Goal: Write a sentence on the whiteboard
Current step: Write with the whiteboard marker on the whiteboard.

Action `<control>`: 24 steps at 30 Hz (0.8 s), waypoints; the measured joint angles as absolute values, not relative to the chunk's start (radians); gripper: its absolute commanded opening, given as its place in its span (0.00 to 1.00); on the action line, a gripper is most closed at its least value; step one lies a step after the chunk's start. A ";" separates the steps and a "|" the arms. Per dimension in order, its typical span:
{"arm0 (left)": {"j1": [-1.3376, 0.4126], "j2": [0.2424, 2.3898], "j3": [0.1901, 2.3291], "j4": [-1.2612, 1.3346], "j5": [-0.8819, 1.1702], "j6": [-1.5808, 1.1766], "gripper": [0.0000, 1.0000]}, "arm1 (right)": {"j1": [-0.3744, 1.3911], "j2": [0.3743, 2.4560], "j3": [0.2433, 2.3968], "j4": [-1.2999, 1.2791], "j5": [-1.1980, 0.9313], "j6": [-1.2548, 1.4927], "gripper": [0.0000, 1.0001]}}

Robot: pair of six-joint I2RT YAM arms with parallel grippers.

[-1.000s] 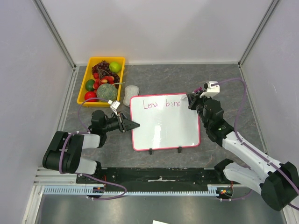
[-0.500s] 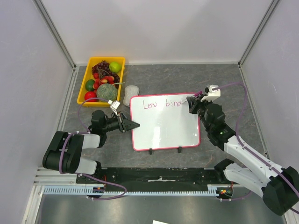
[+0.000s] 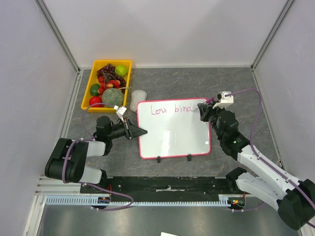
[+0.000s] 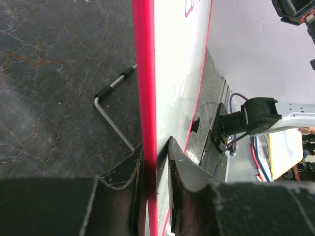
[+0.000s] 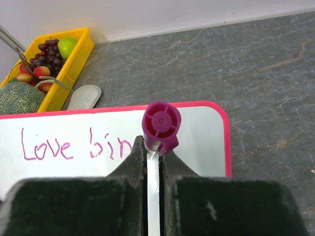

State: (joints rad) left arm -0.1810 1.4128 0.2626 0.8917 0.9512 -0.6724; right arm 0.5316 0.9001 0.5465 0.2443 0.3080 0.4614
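The whiteboard (image 3: 172, 135) stands propped at a slant mid-table, white with a pink-red frame and two black feet at its near edge. Pink handwriting, the sentence (image 3: 170, 109), reads "Love bind" along its top; in the right wrist view the sentence (image 5: 69, 146) shows as "Love bin". My left gripper (image 3: 141, 132) is shut on the whiteboard's left frame edge (image 4: 146, 123), one finger on each face. My right gripper (image 3: 203, 111) is shut on a marker (image 5: 161, 126) with a magenta cap end, held upright at the board's top right. The marker's tip is hidden.
A yellow tray (image 3: 92, 83) of fruit, with grapes, a melon and a green apple, sits at the back left. A grey eraser-like pad (image 3: 138, 96) lies between tray and board. A bent metal rod (image 4: 112, 101) lies under the board's edge. Walls enclose the table.
The right gripper has moved only slightly at the end of the top line with the marker, and the word has grown from "binc" to "bind". The left arm and the board have stayed still.
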 measured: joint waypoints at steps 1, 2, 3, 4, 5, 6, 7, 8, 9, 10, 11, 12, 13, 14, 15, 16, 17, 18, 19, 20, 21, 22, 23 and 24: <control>-0.181 1.413 0.263 0.892 0.951 -0.672 0.02 | 0.532 0.899 0.546 0.243 0.308 0.461 0.00; -0.181 1.413 0.263 0.892 0.951 -0.672 0.02 | 0.532 0.898 0.546 0.241 0.308 0.461 0.00; -0.181 1.413 0.263 0.892 0.951 -0.672 0.02 | 0.532 0.897 0.546 0.238 0.309 0.461 0.00; -0.181 1.413 0.263 0.892 0.951 -0.672 0.02 | 0.532 0.896 0.547 0.236 0.309 0.462 0.00; -0.181 1.413 0.263 0.892 0.951 -0.672 0.02 | 0.532 0.896 0.547 0.234 0.309 0.463 0.00; -0.181 1.413 0.263 0.892 0.951 -0.672 0.02 | 0.532 0.895 0.549 0.230 0.309 0.464 0.00; -0.181 1.413 0.263 0.892 0.951 -0.672 0.02 | 0.532 0.894 0.554 0.223 0.310 0.464 0.00; -0.181 1.413 0.263 0.892 0.952 -0.672 0.02 | 0.532 0.895 0.561 0.217 0.311 0.464 0.00; -0.181 1.413 0.263 0.892 0.952 -0.672 0.02 | 0.532 0.895 0.566 0.213 0.313 0.464 0.00; -0.181 1.413 0.263 0.892 0.952 -0.672 0.02 | 0.532 0.895 0.573 0.208 0.316 0.464 0.00; -0.181 1.413 0.263 0.892 0.952 -0.672 0.02 | 0.532 0.895 0.579 0.208 0.317 0.464 0.00; -0.181 1.413 0.263 0.892 0.952 -0.672 0.02 | 0.532 0.895 0.586 0.207 0.321 0.464 0.00; -0.181 1.413 0.263 0.892 0.952 -0.672 0.02 | 0.532 0.895 0.592 0.208 0.324 0.464 0.00; -0.181 1.413 0.263 0.892 0.952 -0.672 0.02 | 0.531 0.895 0.597 0.208 0.328 0.463 0.00; -0.181 1.413 0.263 0.891 0.952 -0.672 0.02 | 0.531 0.896 0.603 0.208 0.333 0.462 0.00; -0.181 1.413 0.263 0.892 0.952 -0.672 0.02 | 0.530 0.898 0.607 0.209 0.337 0.461 0.00; -0.181 1.413 0.263 0.892 0.952 -0.672 0.02 | 0.530 0.901 0.612 0.209 0.340 0.461 0.00; -0.181 1.413 0.263 0.891 0.952 -0.672 0.02 | 0.529 0.905 0.614 0.210 0.342 0.461 0.00; -0.181 1.413 0.263 0.892 0.952 -0.672 0.02 | 0.528 0.910 0.616 0.212 0.345 0.460 0.00; -0.181 1.413 0.263 0.892 0.952 -0.672 0.02 | 0.528 0.915 0.616 0.212 0.347 0.460 0.00; -0.181 1.413 0.263 0.892 0.952 -0.672 0.02 | 0.527 0.921 0.616 0.213 0.349 0.460 0.00; -0.181 1.413 0.263 0.892 0.952 -0.672 0.02 | 0.527 0.927 0.616 0.212 0.352 0.460 0.00; -0.181 1.413 0.263 0.891 0.952 -0.672 0.02 | 0.526 0.934 0.616 0.212 0.356 0.460 0.00; -0.181 1.413 0.263 0.891 0.952 -0.672 0.02 | 0.526 0.937 0.616 0.212 0.357 0.460 0.00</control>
